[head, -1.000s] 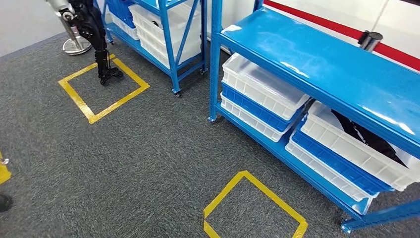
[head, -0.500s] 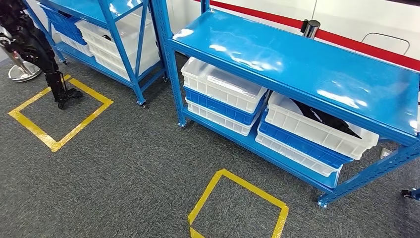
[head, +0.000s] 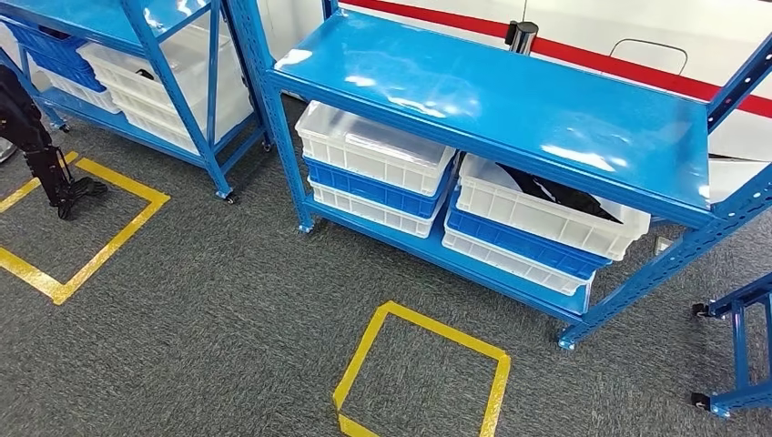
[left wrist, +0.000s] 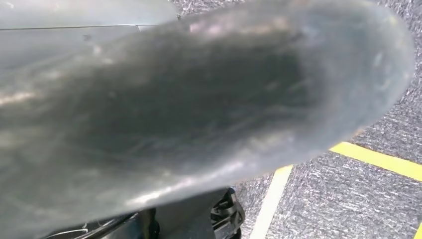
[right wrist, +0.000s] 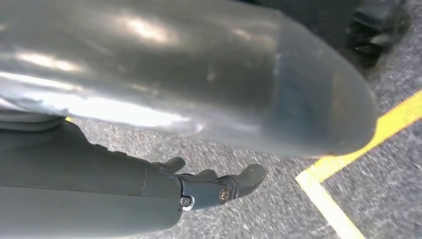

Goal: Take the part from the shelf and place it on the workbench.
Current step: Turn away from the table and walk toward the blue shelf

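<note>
A: Hands first: the right hand hangs low over the carpet, fingers loosely spread and holding nothing. The left hand I cannot tell; its wrist view is a grey blur.

B: And the part?

A: A black part lies in the top white bin on the lower level of the blue shelf, at about 1 o'clock from the robot.

B: So the step is the approach?

A: I judge so. Stop square on the yellow floor square at 12 o'clock, then reach under the top board, which overhangs the bin and leaves little room.

B: What else is around?

A: A second shelf at 10 o'clock, another yellow square at 9 with a dark robot leg beside it, and a white wall with a red stripe behind.
</note>
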Controlling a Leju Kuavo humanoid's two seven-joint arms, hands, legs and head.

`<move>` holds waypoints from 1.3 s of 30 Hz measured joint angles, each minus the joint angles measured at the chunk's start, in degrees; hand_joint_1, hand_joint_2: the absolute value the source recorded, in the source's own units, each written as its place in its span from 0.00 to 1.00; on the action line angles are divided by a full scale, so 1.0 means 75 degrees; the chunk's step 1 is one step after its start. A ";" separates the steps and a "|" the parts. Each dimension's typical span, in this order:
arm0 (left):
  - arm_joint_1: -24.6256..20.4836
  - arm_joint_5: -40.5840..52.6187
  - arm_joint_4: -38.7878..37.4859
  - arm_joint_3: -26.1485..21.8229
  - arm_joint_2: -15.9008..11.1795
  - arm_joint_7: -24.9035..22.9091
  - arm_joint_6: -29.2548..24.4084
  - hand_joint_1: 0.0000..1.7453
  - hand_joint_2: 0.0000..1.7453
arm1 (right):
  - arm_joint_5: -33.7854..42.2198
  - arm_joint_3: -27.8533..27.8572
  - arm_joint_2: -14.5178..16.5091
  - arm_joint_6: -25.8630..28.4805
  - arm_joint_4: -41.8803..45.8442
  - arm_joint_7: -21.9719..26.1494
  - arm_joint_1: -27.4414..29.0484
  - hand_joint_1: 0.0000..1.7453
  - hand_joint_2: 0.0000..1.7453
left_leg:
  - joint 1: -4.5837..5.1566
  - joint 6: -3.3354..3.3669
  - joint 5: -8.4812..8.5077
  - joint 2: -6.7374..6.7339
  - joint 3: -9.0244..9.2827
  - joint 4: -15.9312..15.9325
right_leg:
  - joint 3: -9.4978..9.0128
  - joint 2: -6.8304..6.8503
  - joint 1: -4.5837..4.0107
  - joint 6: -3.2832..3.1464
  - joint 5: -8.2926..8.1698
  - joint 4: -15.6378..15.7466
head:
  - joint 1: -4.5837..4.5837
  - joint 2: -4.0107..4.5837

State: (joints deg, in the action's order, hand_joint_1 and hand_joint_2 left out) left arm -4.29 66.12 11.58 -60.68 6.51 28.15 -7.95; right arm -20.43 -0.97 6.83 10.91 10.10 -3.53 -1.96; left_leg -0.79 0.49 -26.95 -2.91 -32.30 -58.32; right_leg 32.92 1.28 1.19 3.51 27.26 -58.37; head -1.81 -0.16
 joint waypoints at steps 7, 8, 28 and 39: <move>0.0010 -0.0001 0.0000 -0.0004 -0.0009 -0.0001 -0.0001 0.00 0.00 | -0.0025 -0.0002 -0.0007 0.0009 0.0000 0.0020 -0.0016 0.00 0.00 | -0.0063 -0.0237 -0.0682 0.0289 -0.0364 -0.1050 | -0.0167 -0.0117 0.0043 -0.0347 -0.0117 0.0154 | -0.0055 0.0000; 0.0018 -0.0001 -0.0001 -0.0005 -0.0009 -0.0003 -0.0001 0.00 0.00 | -0.0031 -0.0003 -0.0004 0.0009 0.0000 0.0024 -0.0017 0.00 0.00 | -0.0063 -0.0243 -0.0922 0.0345 -0.0630 -0.1592 | -0.0172 -0.0141 0.0033 -0.0378 -0.0114 0.0151 | -0.0059 0.0000; 0.0028 0.0086 -0.0003 -0.0072 -0.0047 -0.0433 -0.0087 0.00 0.00 | -0.0130 -0.0010 -0.0023 0.0059 0.0000 0.0091 -0.0014 0.00 0.00 | -0.0006 -0.0139 0.0063 0.0488 -0.0204 -0.0151 | -0.0235 -0.0392 0.0009 -0.0211 -0.0006 0.0202 | -0.0036 0.0000; 0.0020 0.0132 -0.0001 -0.0072 -0.0052 -0.0448 -0.0143 0.00 0.00 | -0.0170 -0.0010 -0.0012 0.0122 0.0000 0.0090 -0.0010 0.00 0.00 | -0.0038 0.0123 0.0194 0.0430 -0.0050 0.0142 | -0.0230 -0.0354 -0.0013 -0.0063 0.0030 0.0125 | -0.0036 0.0001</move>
State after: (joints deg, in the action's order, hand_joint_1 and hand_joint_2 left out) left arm -4.14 67.11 11.57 -61.22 6.12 24.79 -9.02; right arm -21.70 -1.05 6.74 11.83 10.10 -2.85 -2.04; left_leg -1.08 1.41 -25.50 0.31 -32.67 -57.25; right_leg 31.19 -1.38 1.09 3.04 27.49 -57.44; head -2.09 -0.15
